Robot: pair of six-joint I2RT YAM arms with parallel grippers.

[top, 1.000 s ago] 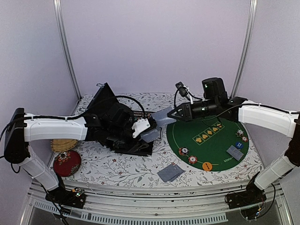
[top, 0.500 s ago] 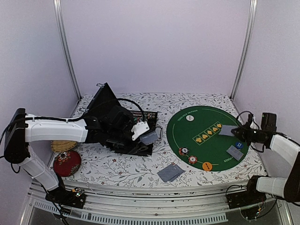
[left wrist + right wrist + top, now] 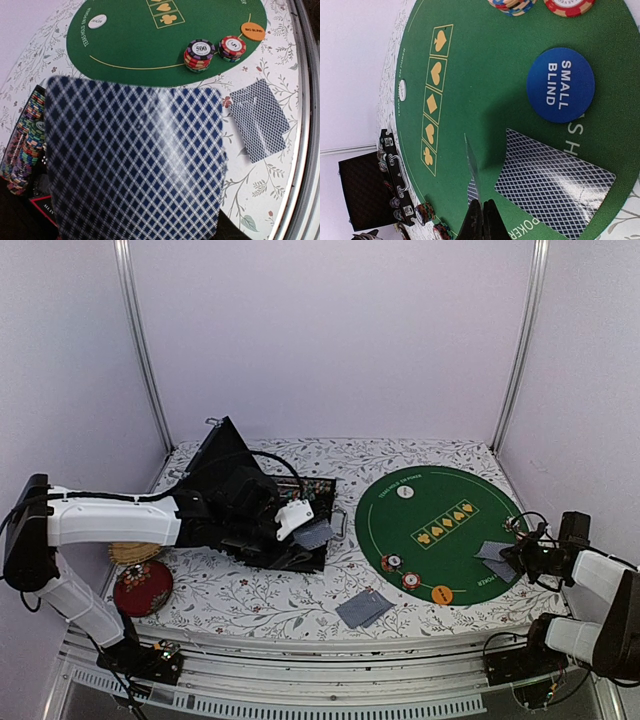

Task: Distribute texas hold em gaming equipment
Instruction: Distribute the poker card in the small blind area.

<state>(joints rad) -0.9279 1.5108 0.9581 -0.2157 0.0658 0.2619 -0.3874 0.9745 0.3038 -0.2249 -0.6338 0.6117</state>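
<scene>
A card [image 3: 471,159] is being pinched edge-on by the right gripper [image 3: 483,212], close to the mat [image 3: 485,75], beside a lying card [image 3: 555,185]. Dealing is being done; next it is to be laid flat and released. More cards [image 3: 135,160] are being clamped by the left gripper [image 3: 298,518] at the case [image 3: 225,455].

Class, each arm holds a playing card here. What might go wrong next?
1. The right end effector pinches the right card by one edge, close to the lying card. Once released, it may flip or land on the small blind button.
2. The left card blocks much of the left wrist view, so the left end effector may place it blindly and knock the chip stacks.
</scene>
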